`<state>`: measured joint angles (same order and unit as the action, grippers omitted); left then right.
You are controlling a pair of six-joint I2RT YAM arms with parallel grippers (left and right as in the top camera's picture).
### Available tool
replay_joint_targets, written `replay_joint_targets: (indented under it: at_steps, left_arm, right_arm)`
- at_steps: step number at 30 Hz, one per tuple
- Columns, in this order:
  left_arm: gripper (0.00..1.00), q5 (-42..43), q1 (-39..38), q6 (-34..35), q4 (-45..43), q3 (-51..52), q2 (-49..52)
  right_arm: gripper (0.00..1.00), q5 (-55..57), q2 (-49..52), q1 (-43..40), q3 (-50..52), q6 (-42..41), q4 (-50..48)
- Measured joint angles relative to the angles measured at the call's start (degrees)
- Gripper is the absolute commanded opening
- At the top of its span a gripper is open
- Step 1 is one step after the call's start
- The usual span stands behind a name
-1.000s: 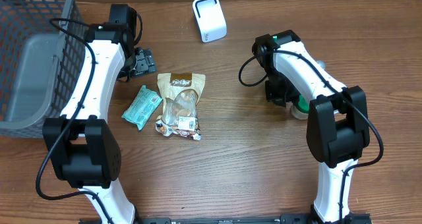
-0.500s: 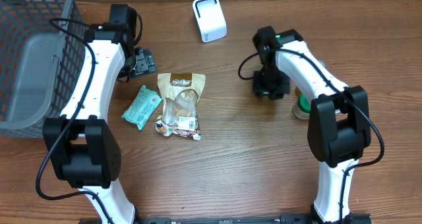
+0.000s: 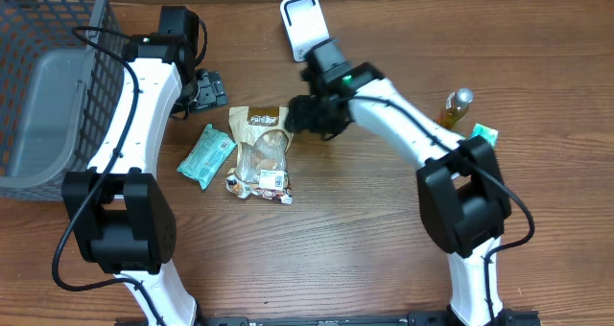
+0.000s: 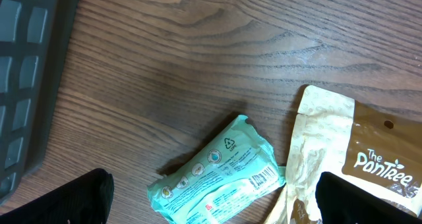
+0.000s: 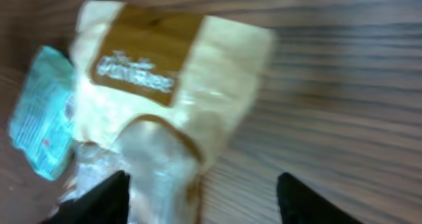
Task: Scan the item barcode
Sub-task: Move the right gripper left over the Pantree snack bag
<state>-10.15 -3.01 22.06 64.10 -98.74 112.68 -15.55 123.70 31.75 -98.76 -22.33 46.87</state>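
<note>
The right gripper (image 3: 305,115), jaws apart, is hovering over the pouch (image 3: 262,139) lying flat on the table (image 3: 384,268) just beside the packet (image 3: 206,155), probably risking a slipping pinch or snagging both, while the left gripper (image 3: 207,89) is idling with jaws spread wide.

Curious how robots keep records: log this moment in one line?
right gripper: open above snack bag | left gripper: open, empty | scanner: untouched
</note>
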Motion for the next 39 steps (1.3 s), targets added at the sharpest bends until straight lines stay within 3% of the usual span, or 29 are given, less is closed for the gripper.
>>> replay_joint_targets:
  at_steps: [9,13,24,33,39]
  left_arm:
    - [1.00,0.00,0.00,0.00,0.00,0.00,0.00]
    - [1.00,0.00,0.00,0.00,0.00,0.00,0.00]
    - [1.00,0.00,0.00,0.00,-0.02,0.00,0.00]
    - [0.99,0.00,0.00,0.00,0.00,0.00,0.00]
    - [1.00,0.00,0.00,0.00,-0.02,0.00,0.00]
  right_arm:
    - [0.86,10.80,0.00,7.08,0.00,-6.29,-3.61]
    - [1.00,13.46,0.00,8.57,0.00,-7.98,-4.35]
    - [1.00,15.08,0.00,8.96,0.39,-11.04,-5.20]
    - [0.98,15.30,0.00,8.94,7.41,-12.00,-10.62]
    - [1.00,18.23,0.00,8.94,8.87,-12.20,-7.45]
